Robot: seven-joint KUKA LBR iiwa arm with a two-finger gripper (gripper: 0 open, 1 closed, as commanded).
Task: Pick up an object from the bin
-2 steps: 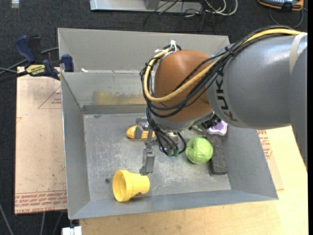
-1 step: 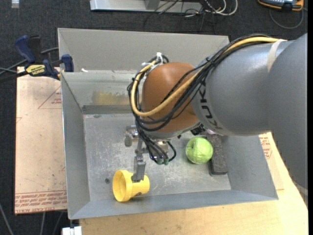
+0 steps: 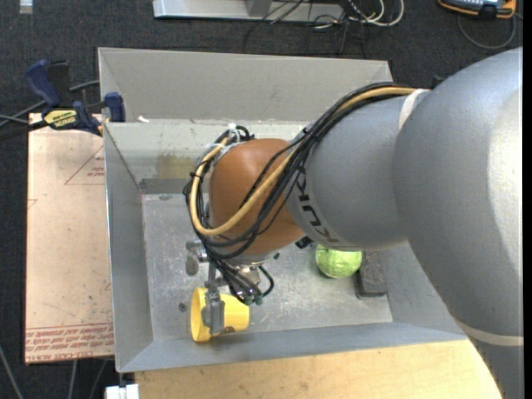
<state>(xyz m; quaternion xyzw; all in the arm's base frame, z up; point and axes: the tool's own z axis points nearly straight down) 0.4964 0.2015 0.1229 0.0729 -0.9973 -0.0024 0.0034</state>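
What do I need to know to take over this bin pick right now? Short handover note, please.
Gripper: low in the near-left corner of the bin, right at a yellow plastic thing. This view does not settle whether it has a grip on it.
Things: the yellow plastic thing lies close to the front wall. A green ball and a dark grey block sit side by side at the right of the floor, apart from the gripper.
Done: the arm is down at the yellow thing.
Left: confirm the grip, then lift it out of the bin.
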